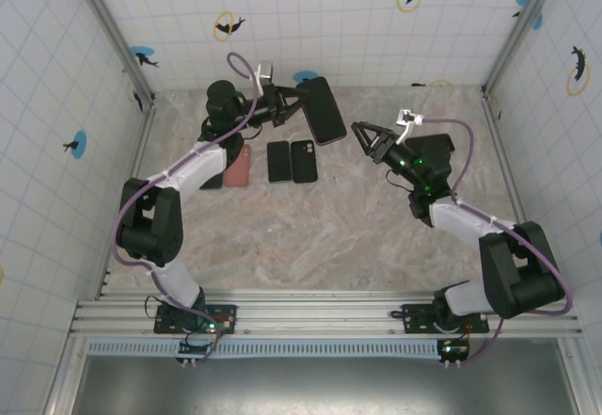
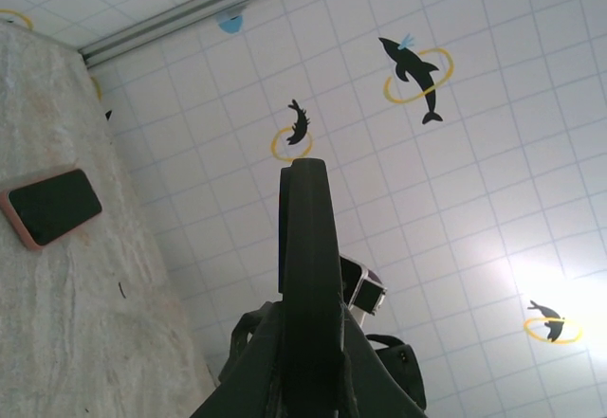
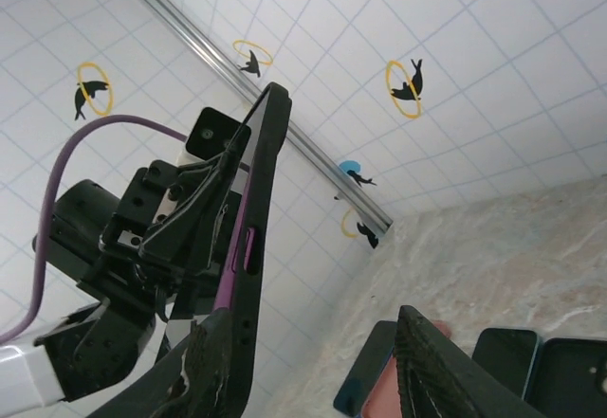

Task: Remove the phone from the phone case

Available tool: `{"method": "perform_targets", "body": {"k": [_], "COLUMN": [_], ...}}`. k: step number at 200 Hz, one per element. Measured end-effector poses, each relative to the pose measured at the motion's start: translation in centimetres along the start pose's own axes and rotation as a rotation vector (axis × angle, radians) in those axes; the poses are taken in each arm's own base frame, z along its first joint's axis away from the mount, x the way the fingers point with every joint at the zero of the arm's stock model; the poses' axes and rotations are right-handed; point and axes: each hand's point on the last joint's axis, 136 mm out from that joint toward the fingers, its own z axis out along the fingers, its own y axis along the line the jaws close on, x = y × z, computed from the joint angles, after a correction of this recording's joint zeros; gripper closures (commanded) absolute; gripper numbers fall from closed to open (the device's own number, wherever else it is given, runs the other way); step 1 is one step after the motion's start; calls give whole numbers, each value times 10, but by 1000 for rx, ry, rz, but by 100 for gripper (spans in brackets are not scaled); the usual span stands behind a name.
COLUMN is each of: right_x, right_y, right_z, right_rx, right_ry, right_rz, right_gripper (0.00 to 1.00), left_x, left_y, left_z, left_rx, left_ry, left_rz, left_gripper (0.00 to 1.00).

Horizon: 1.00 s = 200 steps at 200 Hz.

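Pink phone flat on the table, far left; beside it the left gripper is clamped tight on the cased phone, which is raised off the table and seen edge-on from the left wrist. Two dark phones lie side by side below it. Right gripper has its fingers spread with nothing between them; it hangs just beside the cased phone's lower edge.

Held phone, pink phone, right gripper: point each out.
held phone [image 1: 324,110], top view, middle of its flat side
pink phone [image 2: 52,207], left wrist view, middle of its screen
right gripper [image 1: 366,141], top view, midway between its fingertips
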Motion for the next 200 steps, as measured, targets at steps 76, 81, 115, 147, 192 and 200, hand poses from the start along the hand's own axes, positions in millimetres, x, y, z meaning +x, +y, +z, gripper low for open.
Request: {"method": "perform_targets", "body": {"k": [76,81,115,147,192,200], "right_x": [11,11,4,3,10,11], "right_y": [-6,-6,1,6,3,2], "right_z": [4,4,5,6,7,7], "right_rx": [1,0,-29,-59,-58,-58], "right_ry": [28,27,2,-4,20,23], "right_rz": [55,61,72,86,104,105], "right_gripper": [56,56,56,56,57,57], "left_x": [-4,-4,-2,0,1,1], "left_y": [-10,-10,-5,-5,-4,-3], "left_z": [0,-1,-1,0,0,0], "left_rx": [39,38,31,30,31,29], "left_ry": [-19,-19,-17,-14,-14,-13], "left_rz": [-8,-11,-22,-23,-26,-29], "left_gripper": [98,98,98,98,98,98]}}
